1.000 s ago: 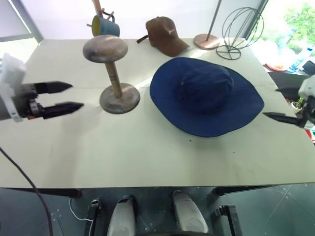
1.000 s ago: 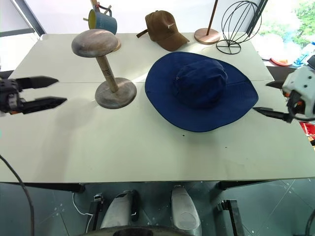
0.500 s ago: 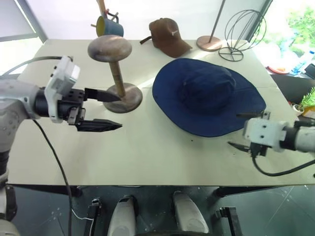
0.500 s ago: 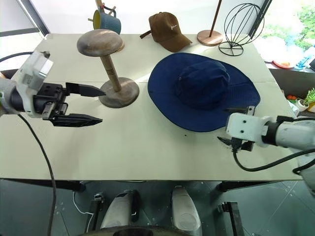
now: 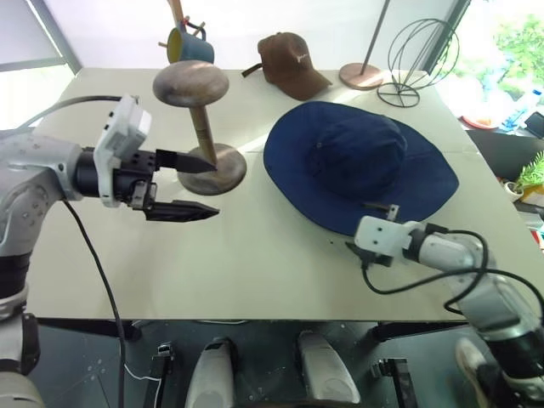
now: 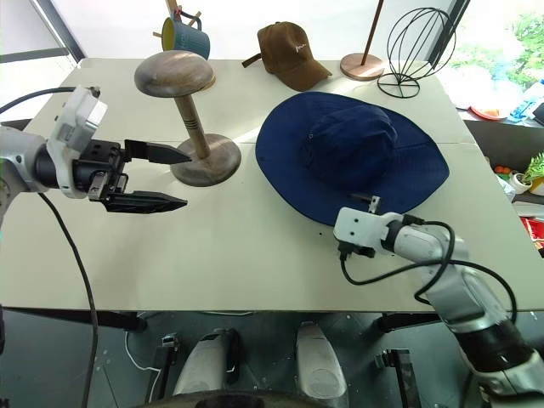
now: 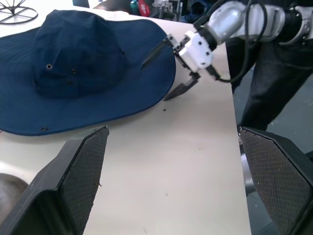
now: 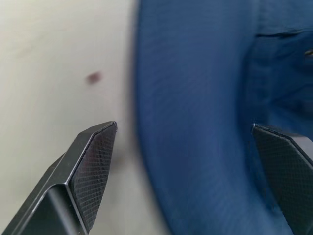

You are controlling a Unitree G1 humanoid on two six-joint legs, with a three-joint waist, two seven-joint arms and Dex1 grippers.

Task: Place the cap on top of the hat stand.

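While the cap (image 6: 351,157) lies flat on the pale table (image 6: 238,255), crown up and brim spread wide, we see our right gripper (image 7: 169,68) at its near brim edge with its jaws spread apart, one black finger over the brim and the other beside the edge over the bare table; we cannot tell whether either finger touches the fabric, and nothing is held between them. In the right wrist view the blue brim fills the gap between the two fingers (image 8: 93,166). Our left gripper (image 6: 166,178) hovers over the table, pointing toward the right, its jaws likewise open and empty; its upper finger reaches in front of the hat stand (image 6: 183,119), near the post just above the disc base. The hat stand stands upright to the left of the cap, apart from it, its domed top bare. Farther back on the table sit a brown baseball cap (image 6: 287,53), a wire globe stand (image 6: 418,47), a thin pole on a round base (image 6: 364,58) and a blue mug (image 6: 180,37).
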